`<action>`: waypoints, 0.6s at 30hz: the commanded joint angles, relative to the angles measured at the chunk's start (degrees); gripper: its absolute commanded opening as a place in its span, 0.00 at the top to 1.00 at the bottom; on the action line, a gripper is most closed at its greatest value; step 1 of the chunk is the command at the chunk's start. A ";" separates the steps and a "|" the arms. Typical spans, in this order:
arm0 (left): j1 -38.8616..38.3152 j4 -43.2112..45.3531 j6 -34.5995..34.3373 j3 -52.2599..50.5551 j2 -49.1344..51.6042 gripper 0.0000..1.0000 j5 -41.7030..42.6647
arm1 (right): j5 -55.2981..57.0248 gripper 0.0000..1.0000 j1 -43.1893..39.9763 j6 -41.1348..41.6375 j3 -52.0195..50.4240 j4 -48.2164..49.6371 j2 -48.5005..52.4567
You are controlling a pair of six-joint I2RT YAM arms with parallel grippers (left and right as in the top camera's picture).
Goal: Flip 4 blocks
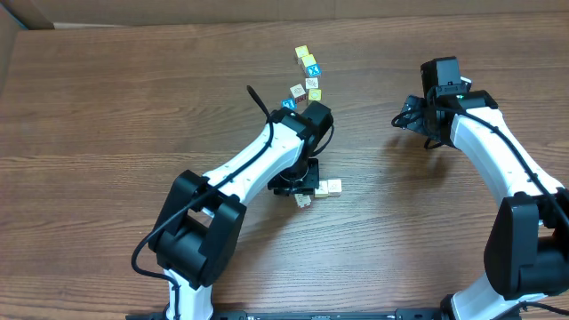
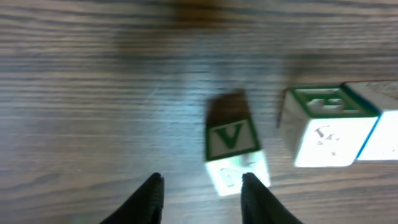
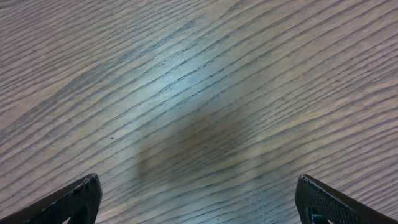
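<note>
Dark fingertips point(image 2: 149, 198) of the left pincer point(image 2: 202, 196) stood parted at the left wrist view's bottom edge, cut off and grasping nothing. A blurred, tilted V block point(image 2: 233, 146) sat just ahead, partly behind one finger. A green-bordered block point(image 2: 323, 127) lay farther off to the side, its neighbour cropped.

Overhead, the arm hid that pincer, and pale blocks point(image 1: 331, 187) peeked out beside it.

The right pincer point(image 3: 198, 199) gaped, released, over the bare table point(image 3: 186, 93).

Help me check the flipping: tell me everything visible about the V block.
The V block is a small cube, seemingly wood, resting on the table, green-bordered V face on the side, a white, faintly printed face up. It stands apart from the neighbour block, by the left gripper's parted jaws.
</note>
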 commanded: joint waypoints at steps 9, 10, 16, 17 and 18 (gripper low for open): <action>6.58 -9.73 2.84 6.67 -0.87 0.96 3.26 | 0.83 0.00 0.11 -0.33 0.90 0.37 -0.39; 6.14 -9.97 2.84 5.92 -0.87 0.96 3.32 | 0.83 0.00 0.11 -0.33 0.90 0.37 -0.39; 2.12 -7.82 2.36 -1.31 -0.85 0.96 7.67 | 0.83 0.00 0.11 -0.33 0.90 0.37 -0.39; 1.46 -7.08 2.36 -2.32 -0.85 0.96 8.57 | 0.83 0.00 0.11 -0.33 0.90 0.37 -0.39; 0.79 -6.03 2.36 -3.48 -0.85 0.96 9.51 | 0.83 0.00 0.11 -0.33 0.90 0.37 -0.39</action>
